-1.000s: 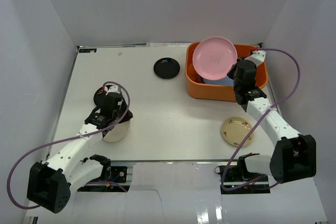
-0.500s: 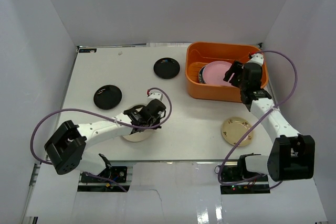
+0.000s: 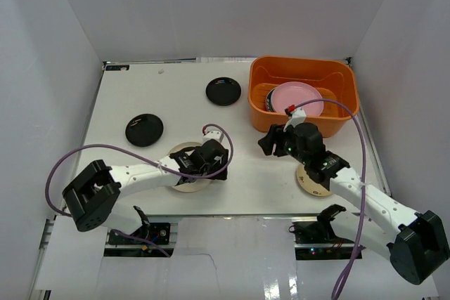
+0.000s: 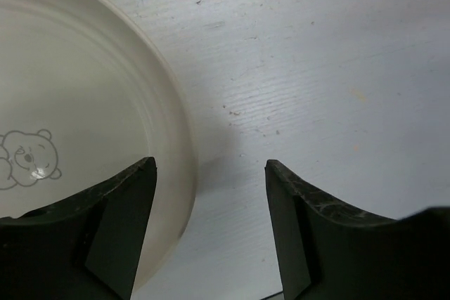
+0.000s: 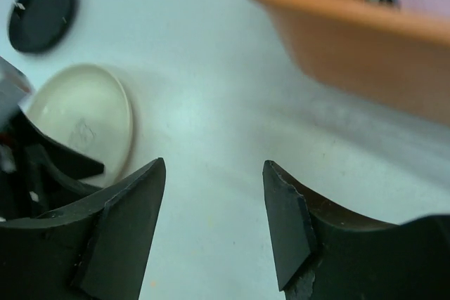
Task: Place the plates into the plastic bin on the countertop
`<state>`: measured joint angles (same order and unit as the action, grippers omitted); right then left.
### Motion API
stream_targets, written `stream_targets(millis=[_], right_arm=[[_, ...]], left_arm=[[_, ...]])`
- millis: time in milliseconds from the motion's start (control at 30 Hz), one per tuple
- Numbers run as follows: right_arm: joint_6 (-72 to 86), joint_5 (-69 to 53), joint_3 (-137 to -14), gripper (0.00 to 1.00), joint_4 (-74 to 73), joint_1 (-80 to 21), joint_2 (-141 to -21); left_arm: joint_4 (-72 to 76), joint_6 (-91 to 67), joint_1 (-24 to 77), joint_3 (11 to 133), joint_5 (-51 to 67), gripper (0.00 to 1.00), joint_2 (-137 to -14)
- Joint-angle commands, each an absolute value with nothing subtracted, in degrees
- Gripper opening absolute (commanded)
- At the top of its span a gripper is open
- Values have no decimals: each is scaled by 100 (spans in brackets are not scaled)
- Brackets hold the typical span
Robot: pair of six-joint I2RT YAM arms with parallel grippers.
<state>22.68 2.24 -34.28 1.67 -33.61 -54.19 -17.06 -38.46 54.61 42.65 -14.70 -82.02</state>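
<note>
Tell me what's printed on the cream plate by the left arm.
A small grey outline bear on the cream plate; the left wrist view shows it best.

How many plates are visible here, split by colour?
Black plates: 2
Pink plate, in the bin: 1
Cream plates: 2
Plate under the pink one, colour unclear: 1
Total: 6

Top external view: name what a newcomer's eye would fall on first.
The orange plastic bin at the far right of the countertop stands out most, with a pink plate lying inside it. Next come two glossy black plates on the white surface, far centre and left. Near the front, the left pincer is open astride the rim of a bear-print plate.
</note>
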Motion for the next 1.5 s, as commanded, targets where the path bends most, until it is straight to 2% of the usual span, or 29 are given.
stream_targets(millis=[0, 67, 233, 367, 500, 667, 833, 933, 967, 1000, 1033, 1067, 1233, 1300, 1400, 1467], right_arm=[[2469, 439, -3243, 65, 9, -3760, -5256], [2627, 449, -3094, 67, 70, -3937, -5186], [3312, 667, -2830, 77, 834, -4753, -5824], [3980, 1151, -2926, 78, 1650, -5378, -6739], [4262, 1160, -3523, 73, 2100, -5625, -8099], [4526, 1072, -4095, 65, 2556, -5774, -9147], [4658, 1230, -4429, 57, 2453, -5801, -9711], [4711, 1406, -4579, 41, 2426, -5801, -9931], [4720, 1415, -4631, 30, 2382, -5801, -9966], [4728, 1424, -4693, 24, 2356, -5801, -10028], [4729, 1415, -4780, 18, 2338, -5809, -10020], [4737, 1424, -4816, 8, 2320, -5810, -9993], [4203, 1870, -4895, 8, 2207, -5731, -8757], [3712, 2108, -5062, 8, 1698, -5503, -8044], [3096, 2521, -5335, 8, 1136, -4871, -7156], [2980, 2637, -5370, 8, 941, -4029, -6665]], left_arm=[[-1538, -4007, 5493, 4245, -1485, 74, -7490], [-1730, -4017, 5484, 4263, -1721, 81, -7121], [-2302, -4017, 5415, 4324, -2662, 89, -5776], [-2951, -3955, 5265, 4377, -3260, 93, -5073], [-3295, -3595, 5221, 4395, -3673, 95, -4457], [-3603, -3454, 5221, 4123, -4096, 95, -3552], [-3429, -3296, 5238, 4113, -4236, 95, -3024], [-3393, -3270, 5238, 4087, -4166, 95, -2909], [-3393, -3270, 5238, 4096, -4140, 95, -2909], [-3401, -3296, 5238, 4122, -4122, 95, -2892], [-3401, -3305, 5238, 4122, -4087, 95, -2865], [-3384, -3322, 5238, 4113, -4017, 95, -2822], [-3349, -3392, 5247, 4025, -3982, 95, -2444], [-3340, -3419, 5238, 4025, -3938, 95, -2391], [-3331, -3410, 5238, 4043, -3859, 95, -2408], [-3314, -3410, 5238, 4043, -3815, 95, -2382]])
